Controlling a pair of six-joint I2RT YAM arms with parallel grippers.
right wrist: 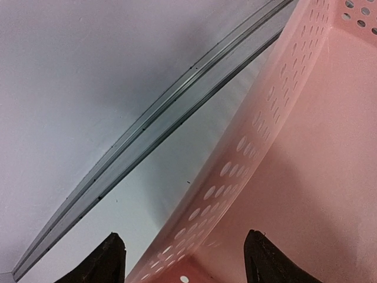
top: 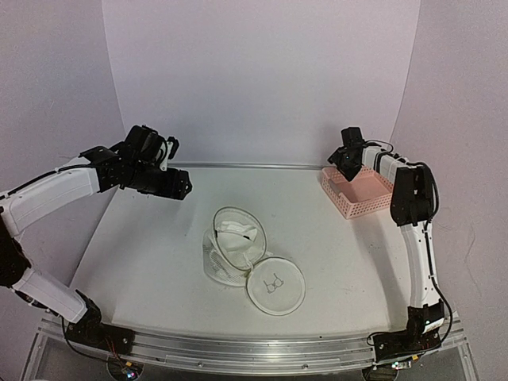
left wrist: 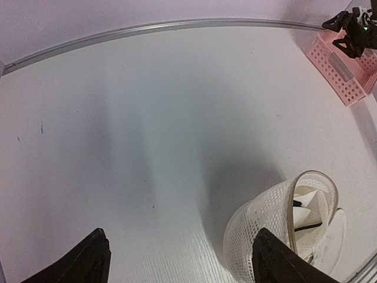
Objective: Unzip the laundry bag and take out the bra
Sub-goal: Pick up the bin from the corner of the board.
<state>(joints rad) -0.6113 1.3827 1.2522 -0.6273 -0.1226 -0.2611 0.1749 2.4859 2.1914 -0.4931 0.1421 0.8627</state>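
The laundry bag (top: 230,255) lies open in the middle of the table. Its round lid (top: 275,287), with the black bra drawing, is flipped toward the front right. The white bra (top: 238,236) sits inside the open pouch. In the left wrist view the mesh wall (left wrist: 265,221) stands at the lower right, with the bra and a black strap (left wrist: 309,206) inside. My left gripper (top: 181,189) is open and empty, raised to the left of and behind the bag, not touching it. My right gripper (top: 347,163) is open and empty over the pink basket's back-left corner.
The pink lattice basket (top: 361,193) stands at the back right; it also shows in the left wrist view (left wrist: 347,71) and fills the right wrist view (right wrist: 306,147). A metal rail (top: 254,166) runs along the table's back edge.
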